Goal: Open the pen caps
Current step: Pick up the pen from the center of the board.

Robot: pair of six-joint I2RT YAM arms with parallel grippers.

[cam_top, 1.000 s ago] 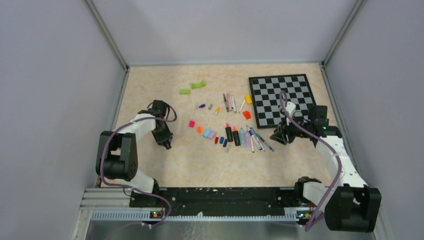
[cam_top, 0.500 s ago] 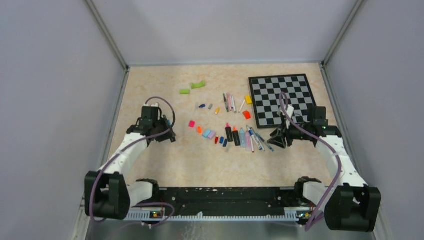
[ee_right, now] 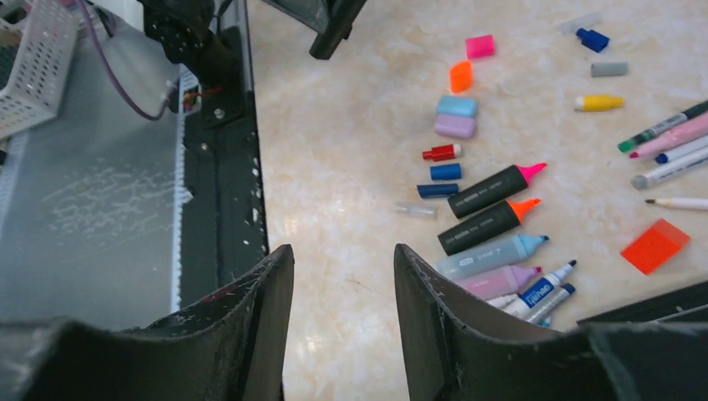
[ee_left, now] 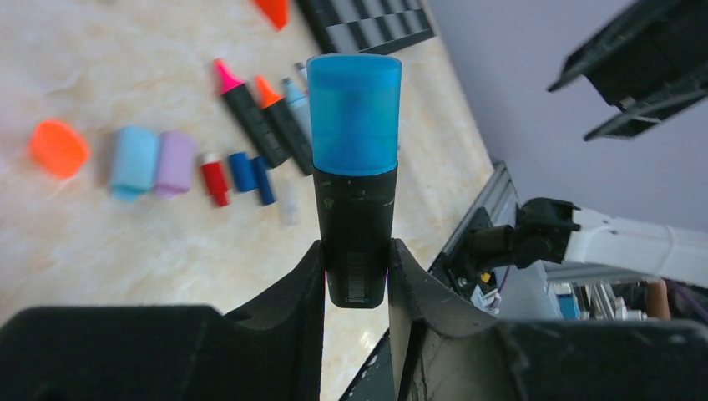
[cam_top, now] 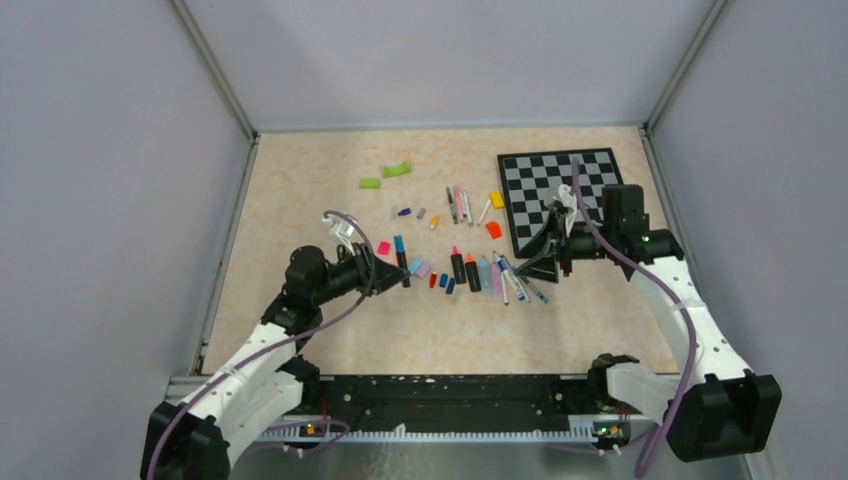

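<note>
Left gripper [ee_left: 355, 251] is clamped on the lower barrel of a black plastic highlighter [ee_left: 356, 209]. The pen's translucent blue plastic cap [ee_left: 354, 113] sits on the far end of the barrel, pointing away from the wrist. The pen is held above the beige marble-patterned tabletop [cam_top: 300, 190].

Around it, loose caps lie on the table: a pink square cap [ee_right: 479, 45], an orange cap [ee_right: 460, 76], and a pale blue cap [ee_right: 456, 105] touching a lilac cap [ee_right: 454, 126]. Nearer the arms lie a small red cap [ee_right: 441, 153] and two dark blue caps [ee_right: 445, 171].

Next comes a row of uncapped highlighters lying side by side: a black one with a pink tip [ee_right: 496, 189], a black one with an orange tip [ee_right: 488, 224], a pale blue barrel [ee_right: 493, 255] and a pink barrel [ee_right: 501, 280]. Behind them lies a cluster of thin pens [cam_top: 460, 203]; whether these are capped is hard to make out.

The right gripper [ee_right: 342, 251] hovers over the right end of that row, its jaws apart with nothing between them. A black-and-grey chessboard [cam_top: 590, 165] lies at the far right.
</note>
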